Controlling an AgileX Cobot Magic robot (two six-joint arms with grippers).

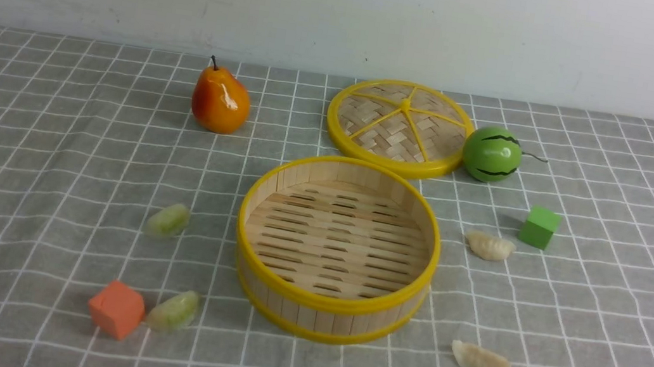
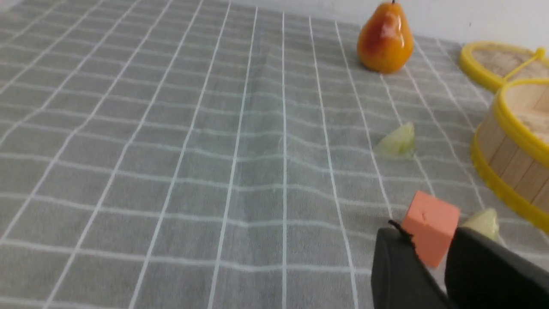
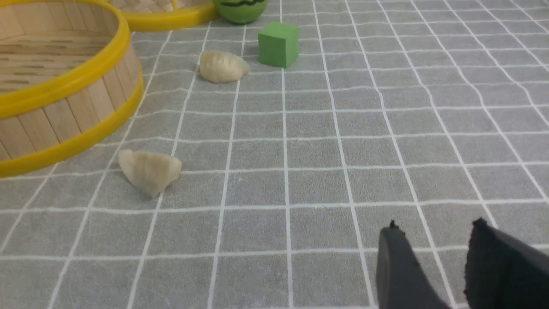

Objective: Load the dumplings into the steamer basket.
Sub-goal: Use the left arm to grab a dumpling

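below, both grippers (image 2: 422, 227) (image 3: 433, 223) gape partway, holding nothing; grid-lined cloth (image 1: 601, 324) meets pale wall (image 1: 325, 10).

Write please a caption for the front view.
Empty steamer basket between two green dumplings and two cream-white dumplings on a grid-patterned cloth.

Steamer basket (image 1: 327, 318) between two pairs of dumplings (image 1: 489, 247), lid (image 1: 402, 124) behind.

Your left gripper (image 2: 418, 227) shows two dark fingers — matte, grey to near-black, plain-sided, each ending in a small, rough-looking black tip. Your right gripper (image 3: 435, 225) presents a matching pair — one finger dark grey, the other closer to black, their slim forms broadening away from uneven black tips.
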